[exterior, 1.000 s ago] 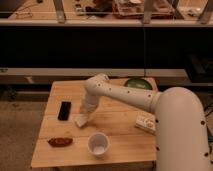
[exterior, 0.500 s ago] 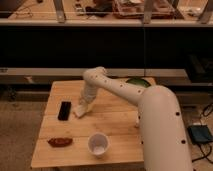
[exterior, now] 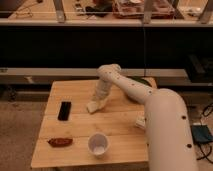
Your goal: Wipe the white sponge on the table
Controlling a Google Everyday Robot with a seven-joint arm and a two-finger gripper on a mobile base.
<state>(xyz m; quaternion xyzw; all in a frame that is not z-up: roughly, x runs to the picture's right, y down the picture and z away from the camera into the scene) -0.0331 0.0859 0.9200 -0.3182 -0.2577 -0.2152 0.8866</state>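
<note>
White arm bent, end effector (exterior: pixel 96 103) on white sponge (exterior: pixel 93 107).

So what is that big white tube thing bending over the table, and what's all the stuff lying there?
That white tube is a robot's arm. There are several pictures, taken from above and behind the arm, looking down at the wooden table. At the arm's tip is its hand, down on the table right at a small white sponge, which it is meant to wipe the table with. How it grips the sponge is hidden. Also on the table: a flat black object to the left, a reddish-brown thing near the front edge, a white cup standing open-side up, and something dark green partly hidden behind the arm.
</note>
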